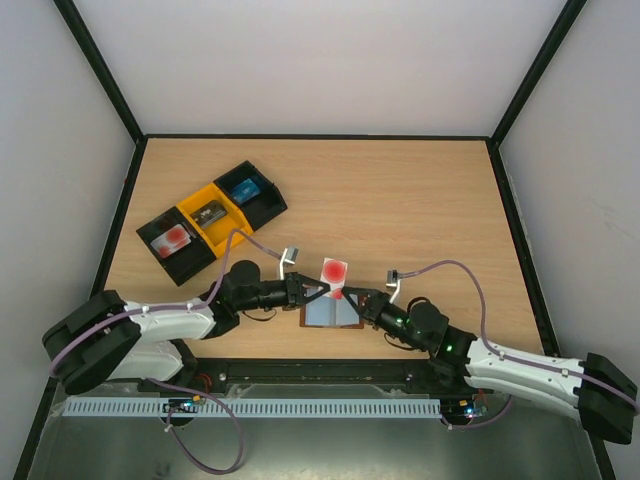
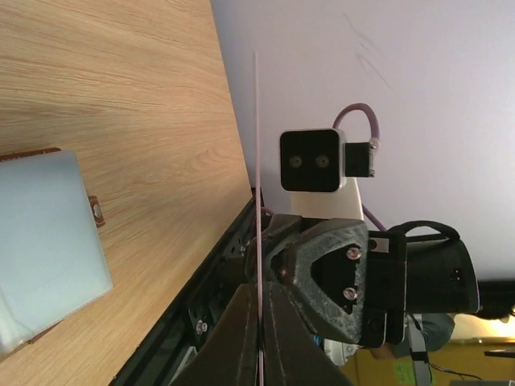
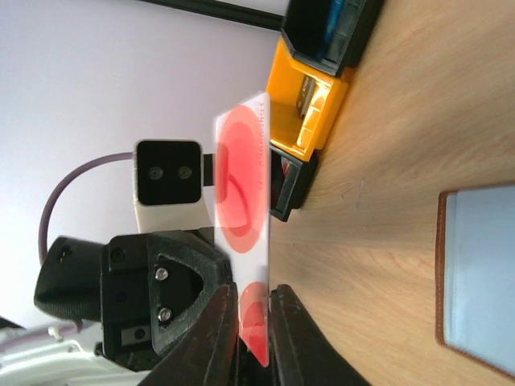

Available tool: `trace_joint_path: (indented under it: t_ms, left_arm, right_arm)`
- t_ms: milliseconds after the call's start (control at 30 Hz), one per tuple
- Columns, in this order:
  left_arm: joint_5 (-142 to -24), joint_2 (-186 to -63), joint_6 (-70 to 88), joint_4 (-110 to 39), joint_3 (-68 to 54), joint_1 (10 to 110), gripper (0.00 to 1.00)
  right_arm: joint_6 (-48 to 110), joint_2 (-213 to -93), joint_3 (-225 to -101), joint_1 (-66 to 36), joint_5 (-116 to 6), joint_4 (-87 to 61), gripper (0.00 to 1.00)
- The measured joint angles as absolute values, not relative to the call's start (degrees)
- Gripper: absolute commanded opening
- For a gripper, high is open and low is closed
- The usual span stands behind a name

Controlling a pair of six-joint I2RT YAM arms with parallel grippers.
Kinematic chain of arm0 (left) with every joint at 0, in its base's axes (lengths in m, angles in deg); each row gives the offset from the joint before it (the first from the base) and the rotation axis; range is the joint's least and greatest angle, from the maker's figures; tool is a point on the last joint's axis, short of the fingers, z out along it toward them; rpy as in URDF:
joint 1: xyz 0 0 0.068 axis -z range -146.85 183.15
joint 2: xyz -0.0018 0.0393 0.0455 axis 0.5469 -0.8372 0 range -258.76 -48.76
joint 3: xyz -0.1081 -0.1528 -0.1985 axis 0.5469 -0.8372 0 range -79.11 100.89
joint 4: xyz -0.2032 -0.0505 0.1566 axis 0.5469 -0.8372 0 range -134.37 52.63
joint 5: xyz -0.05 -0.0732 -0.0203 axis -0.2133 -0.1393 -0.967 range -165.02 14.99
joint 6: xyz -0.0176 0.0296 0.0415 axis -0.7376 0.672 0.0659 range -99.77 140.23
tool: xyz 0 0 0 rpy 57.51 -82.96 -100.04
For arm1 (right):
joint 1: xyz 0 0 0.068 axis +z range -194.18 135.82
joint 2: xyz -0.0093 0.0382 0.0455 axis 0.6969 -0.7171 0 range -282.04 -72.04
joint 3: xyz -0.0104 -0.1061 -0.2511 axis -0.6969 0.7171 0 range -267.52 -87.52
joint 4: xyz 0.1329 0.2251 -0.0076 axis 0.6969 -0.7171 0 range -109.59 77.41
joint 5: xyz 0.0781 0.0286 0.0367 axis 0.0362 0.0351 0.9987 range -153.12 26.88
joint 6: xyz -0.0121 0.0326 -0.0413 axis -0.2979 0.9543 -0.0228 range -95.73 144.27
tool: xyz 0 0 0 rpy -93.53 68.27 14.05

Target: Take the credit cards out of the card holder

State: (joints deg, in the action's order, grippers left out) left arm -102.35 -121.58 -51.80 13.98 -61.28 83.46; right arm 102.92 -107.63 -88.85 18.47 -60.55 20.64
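The card holder lies open on the table, brown with pale grey-blue pockets; it also shows in the left wrist view and the right wrist view. A pale credit card with red patches stands upright above its far edge, between both grippers. My left gripper is shut on the card, seen edge-on in the left wrist view. My right gripper faces it. In the right wrist view its jaws stand a narrow gap apart with the card's lower corner between them.
A row of three open trays, black, yellow and black, sits at the far left. They hold a red-patched card, a dark card and a blue card. The table's near edge runs just in front of the grippers.
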Motion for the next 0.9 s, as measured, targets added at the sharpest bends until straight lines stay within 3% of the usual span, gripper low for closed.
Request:
trace_joint_path:
  t_ms: [167,400,667,900]
  left_arm:
    - [-104.6,-119.5,-49.8,11.8,-62.0,82.2,0.03]
    - [-111.3,-116.0,-40.5,-1.0,-59.2,81.7,0.03]
    - [-119.9,-112.9,-32.6,-11.7,-56.3,81.8,0.03]
    - [-124.0,-109.1,-28.9,-16.7,-56.2,83.1,0.03]
  right_arm:
    - [100.0,-100.7,-89.1,18.5,-60.7,13.6,0.30]
    - [90.9,-93.3,-99.1,18.4,-63.5,-7.8,0.34]
    - [81.0,-99.5,-114.1,18.5,-63.4,-22.6,0.38]
    - [75.9,-103.7,-116.8,18.5,-59.1,-28.1,0.39]
